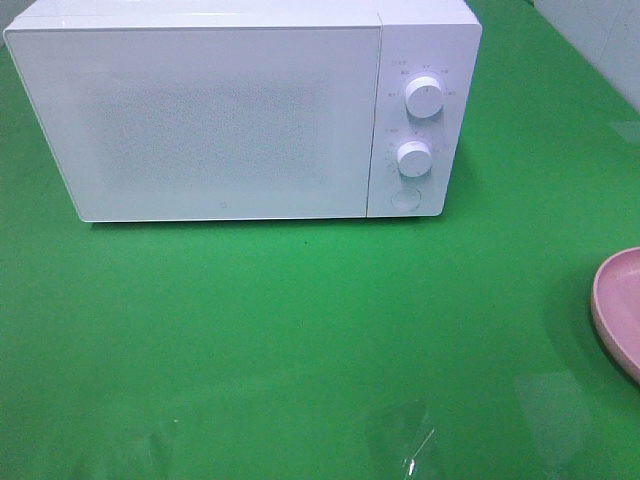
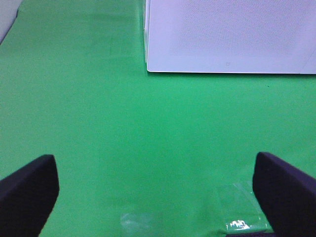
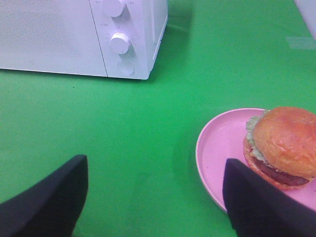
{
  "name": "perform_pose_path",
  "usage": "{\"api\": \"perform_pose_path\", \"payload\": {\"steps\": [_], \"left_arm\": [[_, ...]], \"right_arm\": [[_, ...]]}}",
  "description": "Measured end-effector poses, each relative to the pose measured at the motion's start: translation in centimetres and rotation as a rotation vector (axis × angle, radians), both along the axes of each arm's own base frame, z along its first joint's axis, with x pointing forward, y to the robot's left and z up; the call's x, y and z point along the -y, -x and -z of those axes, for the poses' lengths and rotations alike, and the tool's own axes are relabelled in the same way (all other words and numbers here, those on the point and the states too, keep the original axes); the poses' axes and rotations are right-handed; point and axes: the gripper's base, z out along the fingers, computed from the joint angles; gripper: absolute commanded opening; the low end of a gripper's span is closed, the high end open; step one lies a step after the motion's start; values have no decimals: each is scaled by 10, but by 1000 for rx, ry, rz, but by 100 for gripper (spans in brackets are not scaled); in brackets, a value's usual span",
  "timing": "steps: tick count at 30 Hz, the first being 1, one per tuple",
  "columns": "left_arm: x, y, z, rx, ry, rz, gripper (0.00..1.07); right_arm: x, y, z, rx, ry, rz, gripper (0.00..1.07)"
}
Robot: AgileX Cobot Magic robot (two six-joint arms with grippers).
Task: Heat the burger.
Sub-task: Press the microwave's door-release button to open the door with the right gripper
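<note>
The burger has a glossy golden-brown bun, green lettuce and a dark patty, and it sits on a pink round plate. In the exterior high view only the plate's edge shows at the right border; the burger is out of that view. My right gripper is open above the green cloth, its fingers apart, one finger near the plate's rim. My left gripper is open wide over bare cloth, holding nothing. The white microwave stands at the back with its door closed.
The microwave has two round knobs and a round button on its right panel. A green cloth covers the table. Clear tape patches glint near the front edge. Neither arm shows in the exterior high view.
</note>
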Motion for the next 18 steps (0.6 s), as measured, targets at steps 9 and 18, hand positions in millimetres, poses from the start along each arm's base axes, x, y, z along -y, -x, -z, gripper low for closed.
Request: {"api": "perform_pose_path", "payload": {"steps": [9,18], "left_arm": [[0,0,0,0,0,0,100],[0,0,0,0,0,0,100]], "right_arm": [[0,0,0,0,0,0,73],[0,0,0,0,0,0,73]]}}
